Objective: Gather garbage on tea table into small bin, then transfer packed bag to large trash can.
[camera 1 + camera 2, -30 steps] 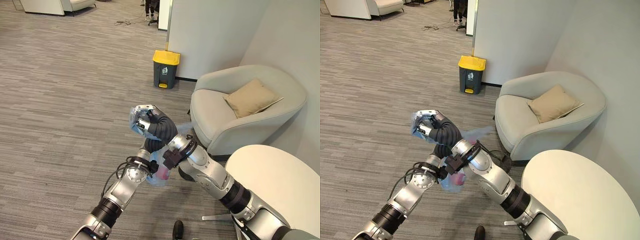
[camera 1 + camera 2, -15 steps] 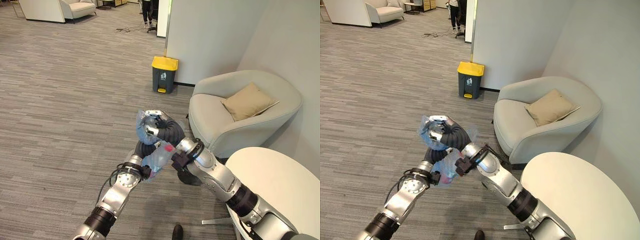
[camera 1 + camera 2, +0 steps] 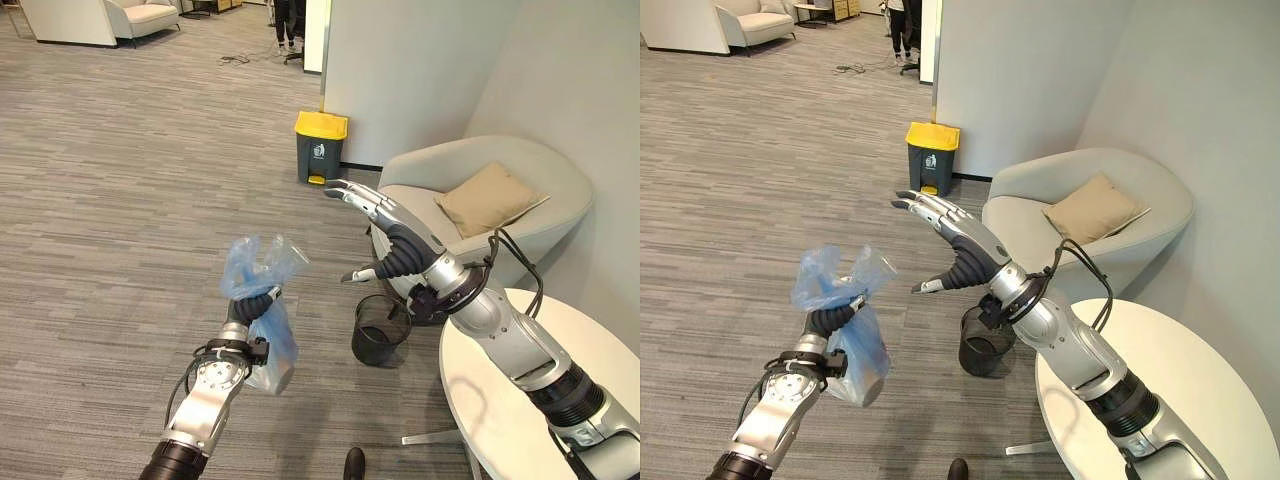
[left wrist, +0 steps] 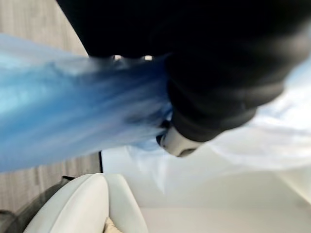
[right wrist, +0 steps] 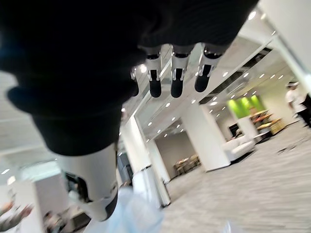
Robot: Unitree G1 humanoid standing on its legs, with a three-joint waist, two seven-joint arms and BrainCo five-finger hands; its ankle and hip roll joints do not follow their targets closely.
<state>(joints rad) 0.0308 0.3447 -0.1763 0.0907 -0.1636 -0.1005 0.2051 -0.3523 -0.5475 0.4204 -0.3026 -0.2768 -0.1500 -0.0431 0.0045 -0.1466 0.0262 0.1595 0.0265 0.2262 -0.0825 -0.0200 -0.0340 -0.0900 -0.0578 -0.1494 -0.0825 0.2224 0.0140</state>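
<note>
A translucent blue garbage bag (image 3: 266, 345) hangs in the air over the carpet, its gathered neck bunched above my left hand (image 3: 250, 303), whose fingers are curled round it. The bag (image 4: 58, 107) spreads past that hand in the left wrist view. My right hand (image 3: 388, 232) is raised to the right of the bag and apart from it, fingers (image 5: 177, 73) straight and holding nothing. The small black bin (image 3: 378, 332) stands on the floor below the right hand. The large grey trash can with a yellow lid (image 3: 320, 147) stands farther off by the wall.
A light grey armchair (image 3: 430, 175) with a tan cushion (image 3: 490, 198) sits at the right, against the wall. The round white tea table (image 3: 520, 400) is at the lower right. Grey carpet stretches to the left, with pale sofas (image 3: 120, 12) at the far back.
My right hand has let go of the bag, opened and swung up to the right. The bag now hangs from the left hand alone. The camera has shifted.
</note>
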